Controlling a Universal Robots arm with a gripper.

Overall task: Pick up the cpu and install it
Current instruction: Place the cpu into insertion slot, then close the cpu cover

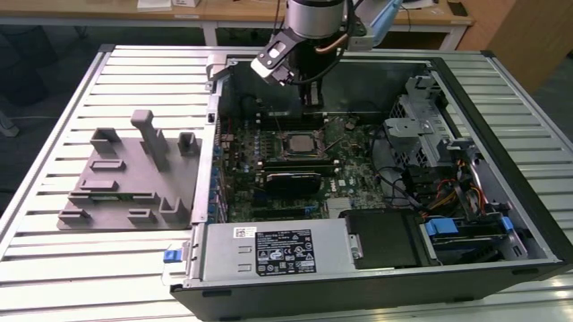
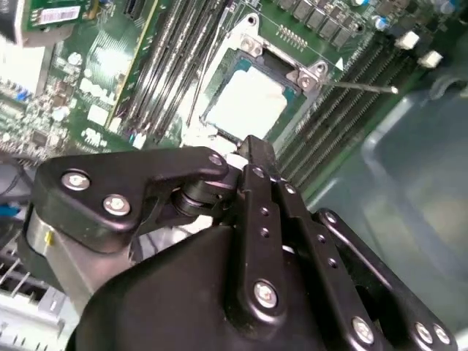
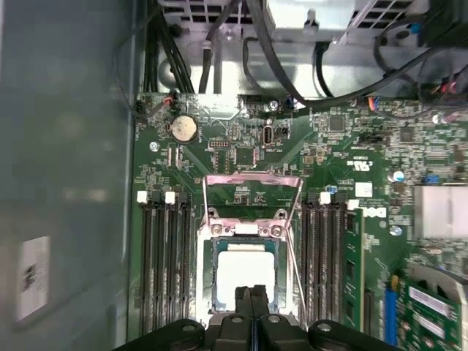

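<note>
The small square silver-grey cpu [image 3: 241, 272] has a smooth, faintly shiny metal top, seated on the glossy green circuit board [image 3: 292, 168]. Over that board the black hand [image 3: 252, 292] looks matt, studded with bright metal screws [image 2: 265, 292].

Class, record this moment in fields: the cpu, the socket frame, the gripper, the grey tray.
cpu: lying flat in the socket, metal top up
socket frame: swung open
gripper: shut, holding nothing, poised over the cpu's edge
grey tray: on the slatted table, at the exterior view's left of the computer case
</note>
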